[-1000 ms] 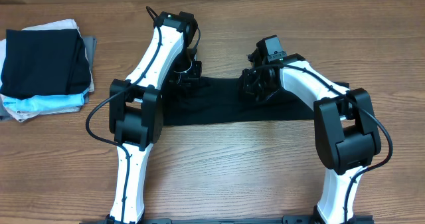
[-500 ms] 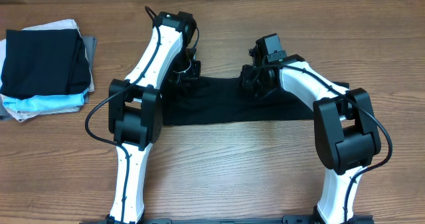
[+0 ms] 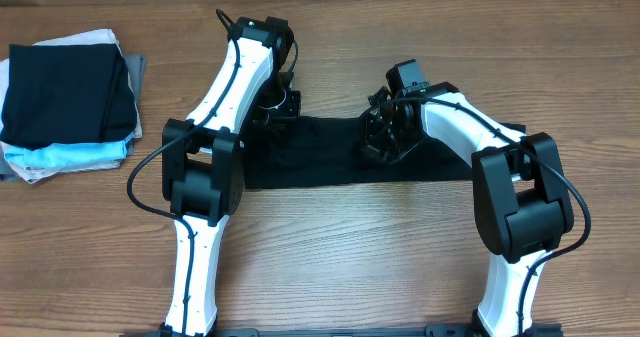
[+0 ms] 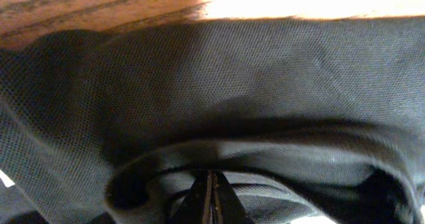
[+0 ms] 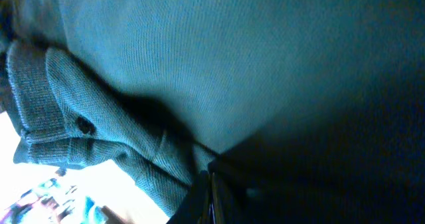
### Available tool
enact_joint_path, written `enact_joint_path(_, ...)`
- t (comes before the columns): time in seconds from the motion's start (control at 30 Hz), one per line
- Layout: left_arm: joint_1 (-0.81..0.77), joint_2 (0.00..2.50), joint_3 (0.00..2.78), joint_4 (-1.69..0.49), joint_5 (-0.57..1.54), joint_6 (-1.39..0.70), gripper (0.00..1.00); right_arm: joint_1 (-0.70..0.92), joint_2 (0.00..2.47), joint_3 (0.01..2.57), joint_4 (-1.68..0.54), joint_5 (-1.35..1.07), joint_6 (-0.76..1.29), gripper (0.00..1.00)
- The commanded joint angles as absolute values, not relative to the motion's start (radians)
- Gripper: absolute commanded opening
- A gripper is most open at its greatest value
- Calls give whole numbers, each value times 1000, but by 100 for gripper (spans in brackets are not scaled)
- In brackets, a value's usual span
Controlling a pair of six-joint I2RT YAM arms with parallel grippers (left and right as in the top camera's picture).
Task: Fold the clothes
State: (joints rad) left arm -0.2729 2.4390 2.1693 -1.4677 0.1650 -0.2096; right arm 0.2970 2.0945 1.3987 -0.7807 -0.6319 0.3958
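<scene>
Across the middle of the brown wood-grain worktop (image 3: 350, 247), the black soft-knit shirt (image 3: 320, 162) is lying as a long flat band. The left fingers (image 4: 202, 203) are pressing together on a raised fold of its fine pitted weave at the far edge. The right fingers (image 5: 199, 199) are pinching shut on cloth beside a ribbed hem (a small dark dot is showing there). A stack of folded garments (image 3: 60, 107) is sitting well apart, far left.

We see the black shirt (image 3: 320, 162) lying on the worktop (image 3: 350, 257), folded into a long strip, soft and a bit wrinkled.
</scene>
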Motion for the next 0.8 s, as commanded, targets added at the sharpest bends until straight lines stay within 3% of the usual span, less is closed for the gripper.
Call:
enact_joint_path(0.0, -266, 2433, 2165, -1461, 176, -209, 5, 304, 2077, 1396, -822, -712, 401, 4)
enact_joint_path(0.43, -263, 2433, 2168, -1449, 158, -199, 4, 356, 2078, 1395, -856, -490, 398, 13)
enact_joint_path(0.77, -249, 2363, 2334, -1450, 223, -150, 7, 424, 2073, 1414, -834, -429, 397, 13)
